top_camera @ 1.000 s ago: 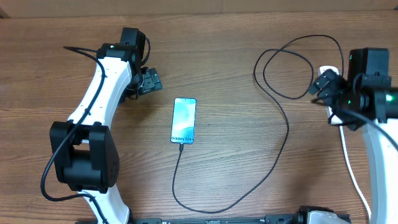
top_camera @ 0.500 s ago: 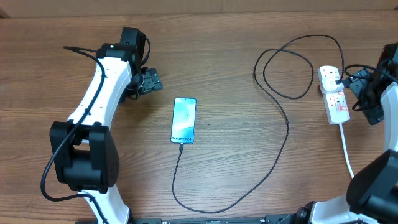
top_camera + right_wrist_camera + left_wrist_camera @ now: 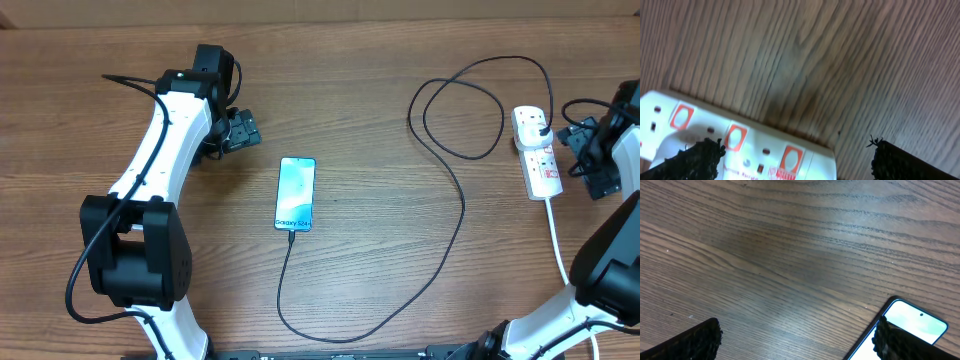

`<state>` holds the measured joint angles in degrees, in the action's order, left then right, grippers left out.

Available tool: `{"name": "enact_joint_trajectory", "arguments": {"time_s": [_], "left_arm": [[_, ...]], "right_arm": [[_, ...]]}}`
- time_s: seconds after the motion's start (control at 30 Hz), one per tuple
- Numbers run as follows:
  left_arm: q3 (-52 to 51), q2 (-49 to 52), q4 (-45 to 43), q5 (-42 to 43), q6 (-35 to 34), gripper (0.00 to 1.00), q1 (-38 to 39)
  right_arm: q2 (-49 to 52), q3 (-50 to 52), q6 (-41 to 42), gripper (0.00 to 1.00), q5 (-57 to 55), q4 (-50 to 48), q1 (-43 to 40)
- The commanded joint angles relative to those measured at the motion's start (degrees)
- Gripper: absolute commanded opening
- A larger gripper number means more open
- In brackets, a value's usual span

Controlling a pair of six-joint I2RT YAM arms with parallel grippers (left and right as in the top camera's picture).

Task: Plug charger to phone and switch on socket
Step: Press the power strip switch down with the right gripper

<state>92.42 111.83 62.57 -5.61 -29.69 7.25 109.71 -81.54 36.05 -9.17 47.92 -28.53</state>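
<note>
The phone [image 3: 295, 194] lies screen-up near the middle of the counter [image 3: 380, 90]. The charger [image 3: 463, 205] meets the phone's near end, sweeps toward the near edge and loops back to its plug in the socket [image 3: 537, 152] by the right edge. The right end effector [image 3: 797, 155] hangs wide open and empty at the socket's right side, and the left end effector [image 3: 800, 337], equally open and empty, hovers off the phone's far-left corner.

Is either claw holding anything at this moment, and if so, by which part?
Nothing is held. The left claw stands open near the phone. The right claw stands open beside the socket, not closed on it.
</note>
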Motion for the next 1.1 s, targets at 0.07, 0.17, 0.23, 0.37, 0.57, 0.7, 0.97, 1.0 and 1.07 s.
{"name": "enact_joint_trajectory", "arguments": {"time_s": [0.07, 0.17, 0.23, 0.37, 0.57, 0.7, 0.97, 1.0, 1.07], "left_arm": [[1.1, 0.5, 0.0, 0.1, -0.7, 1.00, -0.1], [1.1, 0.5, 0.0, 0.1, -0.7, 1.00, -0.1], [1.1, 0.5, 0.0, 0.1, -0.7, 1.00, -0.1], [1.1, 0.5, 0.0, 0.1, -0.7, 1.00, -0.1], [1.1, 0.5, 0.0, 0.1, -0.7, 1.00, -0.1], [1.1, 0.5, 0.0, 0.1, -0.7, 1.00, -0.1], [1.1, 0.5, 0.0, 0.1, -0.7, 1.00, -0.1], [1.1, 0.5, 0.0, 0.1, -0.7, 1.00, -0.1], [1.1, 0.5, 0.0, 0.1, -0.7, 1.00, -0.1]], "right_arm": [[3.3, -0.9, -0.2, 1.00, 0.2, -2.4, -0.3], [5.1, -0.9, -0.6, 1.00, 0.2, -3.0, 0.0], [5.9, -0.9, -0.6, 1.00, 0.3, -3.4, 0.2], [6.4, -0.9, -3.5, 1.00, 3.2, -5.5, 0.8], [6.4, -0.9, -8.3, 1.00, 7.3, -7.4, 1.4], [6.4, 0.2, -8.3, 1.00, 7.4, -7.1, 1.4], [6.4, 1.5, -8.7, 1.00, 9.4, -5.6, 1.5], [6.4, 1.6, -9.0, 1.00, 9.6, -5.4, 1.6], [6.4, 1.8, -9.2, 1.00, 9.7, -5.2, 1.6]]}}
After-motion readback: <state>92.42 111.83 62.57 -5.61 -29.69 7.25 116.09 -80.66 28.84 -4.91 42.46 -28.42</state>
